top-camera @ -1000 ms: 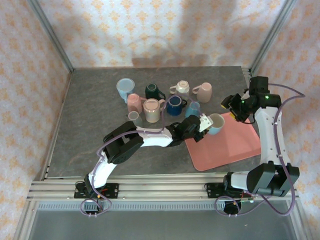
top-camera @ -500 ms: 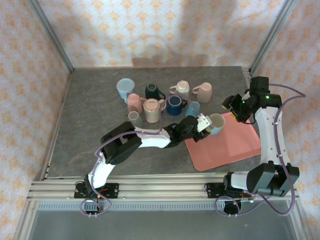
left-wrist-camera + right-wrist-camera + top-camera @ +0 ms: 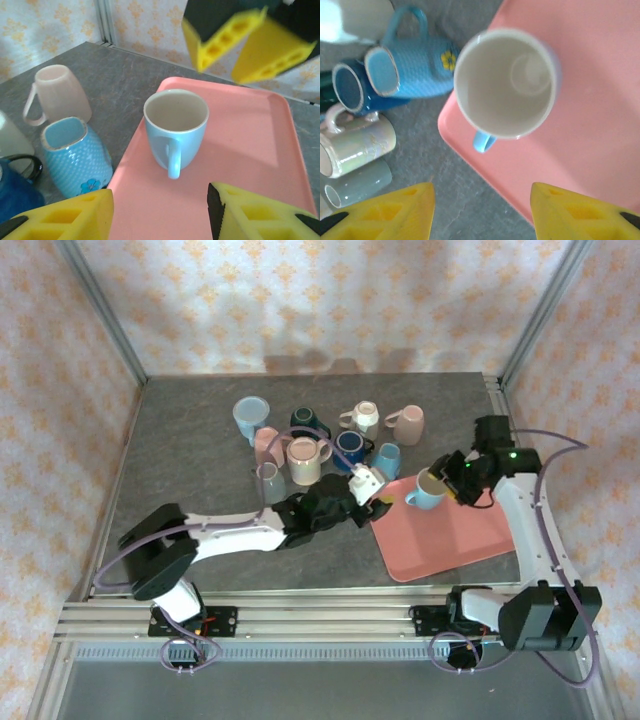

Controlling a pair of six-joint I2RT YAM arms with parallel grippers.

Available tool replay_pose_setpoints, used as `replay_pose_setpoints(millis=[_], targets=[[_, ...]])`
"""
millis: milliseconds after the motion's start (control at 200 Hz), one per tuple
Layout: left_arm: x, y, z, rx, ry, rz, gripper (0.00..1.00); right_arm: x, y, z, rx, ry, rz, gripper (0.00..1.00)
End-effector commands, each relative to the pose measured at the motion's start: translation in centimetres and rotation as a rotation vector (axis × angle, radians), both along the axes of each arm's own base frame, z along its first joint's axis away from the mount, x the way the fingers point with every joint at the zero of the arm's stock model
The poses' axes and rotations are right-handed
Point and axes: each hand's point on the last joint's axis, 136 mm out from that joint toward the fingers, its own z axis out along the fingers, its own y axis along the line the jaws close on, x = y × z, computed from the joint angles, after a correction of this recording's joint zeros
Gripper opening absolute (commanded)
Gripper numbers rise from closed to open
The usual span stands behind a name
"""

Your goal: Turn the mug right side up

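I see the mug [image 3: 176, 127] upright on the tray [image 3: 260, 150]. Left gripper [image 3: 368, 485] wide, empty. Right gripper [image 3: 482, 210] wide, over the mug.

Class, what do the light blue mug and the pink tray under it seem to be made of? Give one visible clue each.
Light blue mug: probably glazed ceramic; thick rounded rim, smooth glossy wall. Pink tray: likely moulded plastic, satin finish; uniform colour, raised rounded lip. Looks alone cannot confirm.

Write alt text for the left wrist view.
A light blue mug stands upright on a pink tray, handle toward the camera. The left end effector sits open at the bottom edge; the right end effector hangs open above the mug.
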Motion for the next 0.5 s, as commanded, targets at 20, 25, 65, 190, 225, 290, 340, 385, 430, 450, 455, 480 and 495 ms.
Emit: replay_pose_setpoints(millis=[20, 25, 65, 190, 225, 290, 340, 385, 430, 450, 455, 480, 495], targets=[[-1.5, 3.4, -0.8, 0.02, 0.061, 0.059, 0.54, 0.2, 1.7, -1.0, -0.04, -0.025, -0.065, 0.54], [-1.6, 3.5, -0.6, 0.016, 0.06, 0.06, 0.54, 0.2, 1.8, -1.0, -0.041, -0.026, -0.064, 0.54], [-2.1, 4.7, -0.5, 0.017, 0.062, 0.076, 0.54, 0.2, 2.3, -1.4, -0.044, -0.029, -0.078, 0.53], [-2.9, 8.5, -0.2, 0.014, 0.083, 0.136, 0.55, 0.6, 3.2, -2.2, -0.066, -0.048, -0.135, 0.5], [-3.1, 9.4, -0.2, 0.009, 0.095, 0.15, 0.55, 0.8, 3.3, -2.3, -0.072, -0.053, -0.147, 0.5], [-3.3, 10.9, -0.1, -0.01, 0.112, 0.171, 0.56, 1.0, 3.5, -2.3, -0.092, -0.062, -0.171, 0.5], [-3.6, 11.7, -0.3, -0.017, 0.122, 0.173, 0.56, 1.2, 3.7, -2.2, -0.101, -0.072, -0.181, 0.5], [-3.7, 12.4, -0.5, -0.009, 0.127, 0.176, 0.56, 1.3, 3.9, -2.2, -0.11, -0.079, -0.19, 0.5], [-3.9, 13.0, -0.7, 0.002, 0.133, 0.17, 0.56, 1.3, 4.2, -2.3, -0.117, -0.082, -0.197, 0.5], [-4.0, 13.1, -0.7, 0.008, 0.134, 0.164, 0.56, 1.3, 4.3, -2.4, -0.12, -0.082, -0.199, 0.5], [-4.1, 13.1, -0.7, 0.009, 0.135, 0.161, 0.56, 1.3, 4.3, -2.4, -0.12, -0.083, -0.199, 0.5], [-4.3, 13.4, -0.9, 0.022, 0.137, 0.154, 0.56, 1.4, 4.4, -2.4, -0.121, -0.084, -0.202, 0.5], [-4.3, 13.5, -1.0, 0.027, 0.138, 0.152, 0.56, 1.3, 4.4, -2.4, -0.12, -0.085, -0.202, 0.5]])
